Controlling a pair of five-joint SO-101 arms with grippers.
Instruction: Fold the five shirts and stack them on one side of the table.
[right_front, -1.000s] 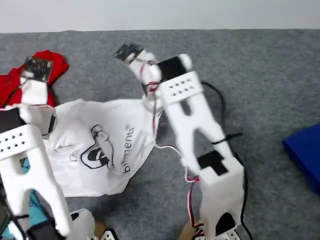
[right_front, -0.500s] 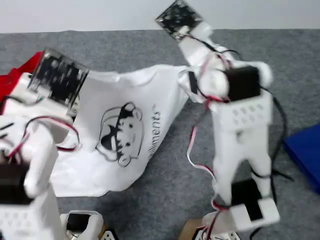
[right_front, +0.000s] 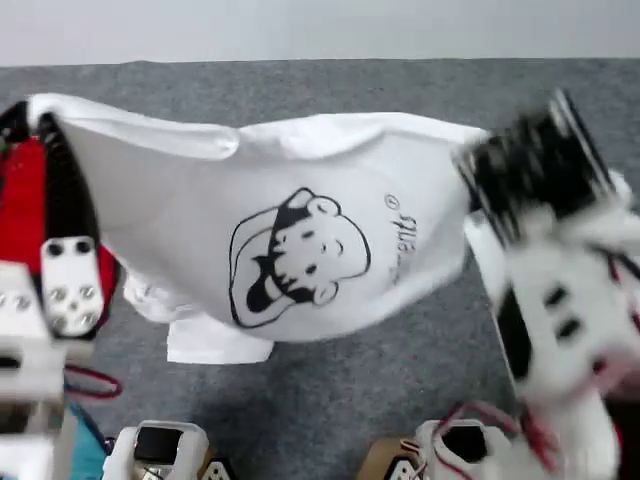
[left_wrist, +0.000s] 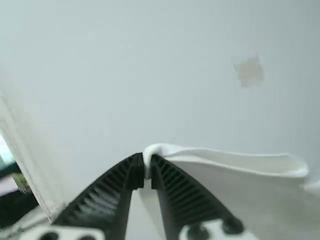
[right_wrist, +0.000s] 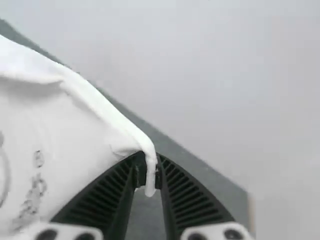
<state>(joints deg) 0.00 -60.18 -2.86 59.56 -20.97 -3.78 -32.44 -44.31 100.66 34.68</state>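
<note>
White shirt (right_front: 300, 200): held up off the table and spread wide between both grippers, print facing the high camera.
Left gripper (left_wrist: 143, 170): jaws pinched together on a fold of the shirt's top edge, 10 o'clock in the high view.
Right gripper (right_wrist: 147, 175): jaws clamped on the opposite top corner, 3 o'clock.
Table (right_front: 400, 400): grey; shirt's low edge sags toward it at 7 o'clock, can't tell if touching.
Red shirt (right_front: 22, 200): 9 o'clock, partly hidden behind the left gripper.
</note>
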